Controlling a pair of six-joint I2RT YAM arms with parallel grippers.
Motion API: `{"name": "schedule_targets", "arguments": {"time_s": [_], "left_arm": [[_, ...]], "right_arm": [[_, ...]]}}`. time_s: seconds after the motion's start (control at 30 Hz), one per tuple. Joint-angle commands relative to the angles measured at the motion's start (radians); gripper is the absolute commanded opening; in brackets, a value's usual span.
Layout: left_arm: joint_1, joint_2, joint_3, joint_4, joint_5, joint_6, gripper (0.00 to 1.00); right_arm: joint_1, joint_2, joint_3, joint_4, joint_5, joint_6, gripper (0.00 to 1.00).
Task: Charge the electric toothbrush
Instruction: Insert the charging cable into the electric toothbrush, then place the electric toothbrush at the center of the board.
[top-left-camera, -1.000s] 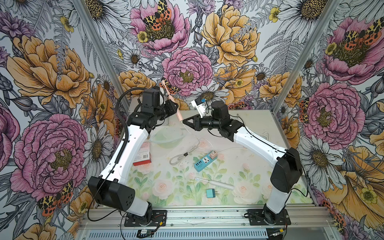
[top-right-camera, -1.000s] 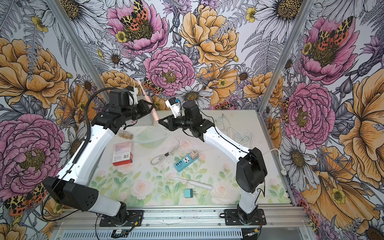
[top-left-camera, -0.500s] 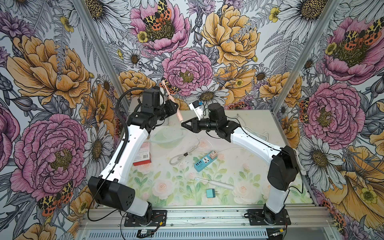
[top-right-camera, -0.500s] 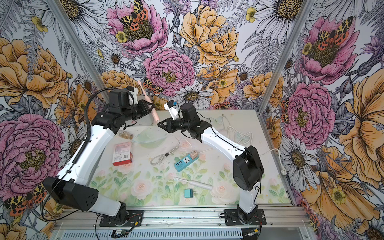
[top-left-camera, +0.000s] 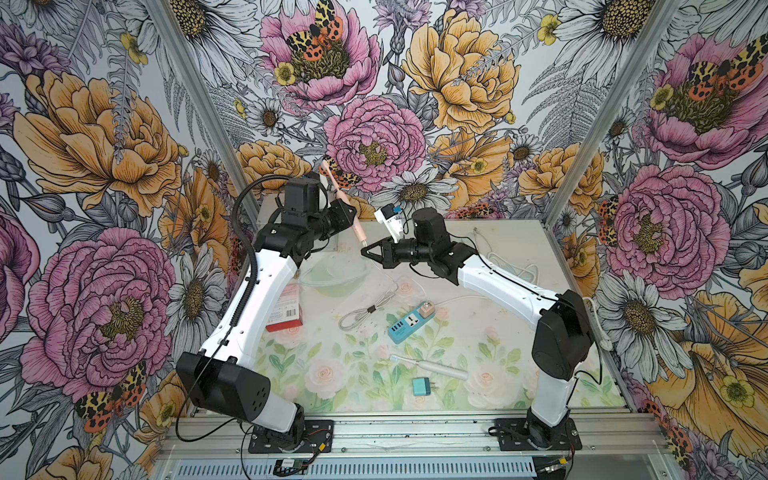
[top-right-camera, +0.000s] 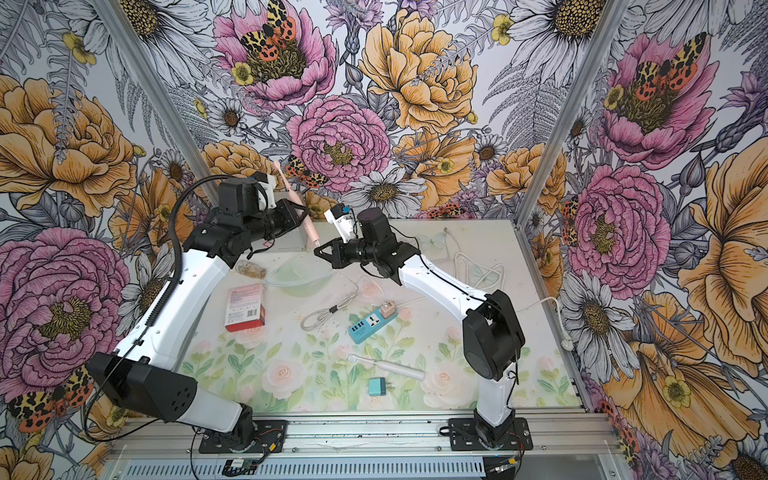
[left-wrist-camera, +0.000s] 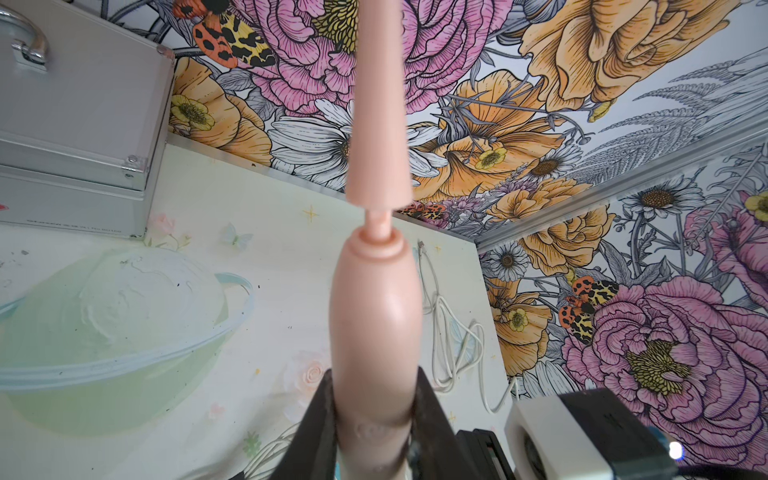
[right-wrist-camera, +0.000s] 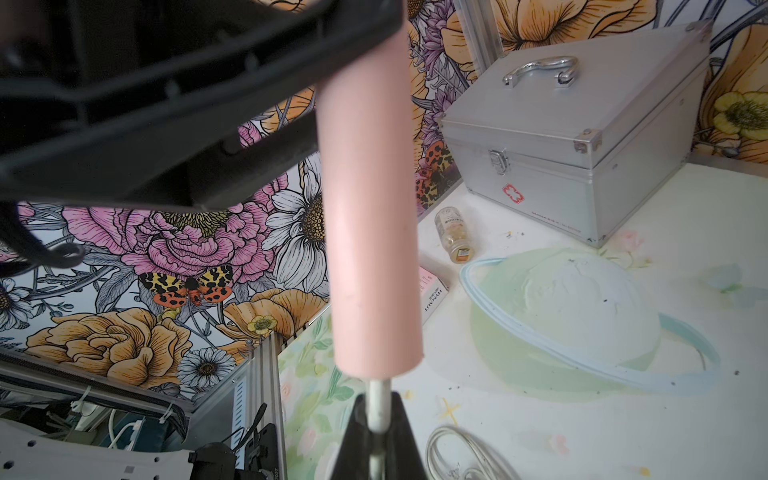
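- Up over the far side of the desk (top-left-camera: 519, 232), the pink toothbrush (top-left-camera: 358, 228) hung in the air. Its brush head was up and its base slanted down, and the left hand (top-left-camera: 347, 212) was clamped round its handle.
- Right at that base, the right hand (right-wrist-camera: 379, 402) was closed tight on the plug end of the white charging lead (right-wrist-camera: 379, 388). In the right wrist view the plug met the bottom of the handle, but I could not tell whether it was pushed fully home.
- From that hand the thin lead seemed to run down to a small adapter (top-left-camera: 427, 309) sitting in the blue power strip (top-left-camera: 405, 328) on the desk, so that end looked done.
- To my eye the job was nearly finished: the brush was lifted and the lead had been picked up and brought to the port. What seemed left was seating the plug, letting go and setting the brush down.
- Nearer the front, a white toothbrush (top-left-camera: 432, 368) and a teal plug block (top-left-camera: 420, 386) lay unused.
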Motion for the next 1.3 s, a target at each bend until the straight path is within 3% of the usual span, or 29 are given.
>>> {"name": "schedule_targets", "arguments": {"time_s": [0.0, 0.27, 0.5, 0.7, 0.73, 0.83, 1.03, 1.13, 1.27], "left_arm": [[-0.015, -0.026, -0.072, -0.003, 0.083, 0.026, 0.0], [-0.101, -0.034, -0.133, -0.119, 0.075, 0.107, 0.0], [-0.048, -0.066, -0.186, -0.118, 0.101, 0.102, 0.0], [-0.021, -0.016, -0.113, -0.105, 0.067, 0.07, 0.0], [0.005, -0.01, -0.097, -0.083, 0.061, 0.046, 0.0], [0.061, 0.011, -0.049, 0.005, 0.048, -0.023, 0.0], [0.071, 0.12, 0.069, 0.04, -0.025, -0.058, 0.0], [0.047, 0.189, 0.058, 0.04, -0.059, -0.093, 0.0], [-0.021, 0.226, -0.071, 0.072, -0.199, -0.219, 0.0]], "right_arm": [[-0.012, 0.018, 0.06, 0.02, 0.0, 0.005, 0.0], [-0.027, 0.051, 0.175, 0.025, 0.014, 0.028, 0.0], [-0.031, 0.005, 0.123, 0.176, 0.047, 0.071, 0.0], [-0.023, 0.035, 0.105, 0.089, -0.011, 0.019, 0.0], [-0.023, 0.029, 0.076, 0.072, -0.013, 0.005, 0.02], [-0.018, 0.024, 0.017, -0.027, -0.015, -0.051, 0.22], [-0.055, -0.108, -0.199, -0.107, 0.078, -0.109, 0.42], [-0.118, -0.199, -0.287, -0.106, 0.139, -0.08, 0.47], [-0.206, -0.255, -0.328, -0.163, 0.275, 0.002, 0.55]]}}
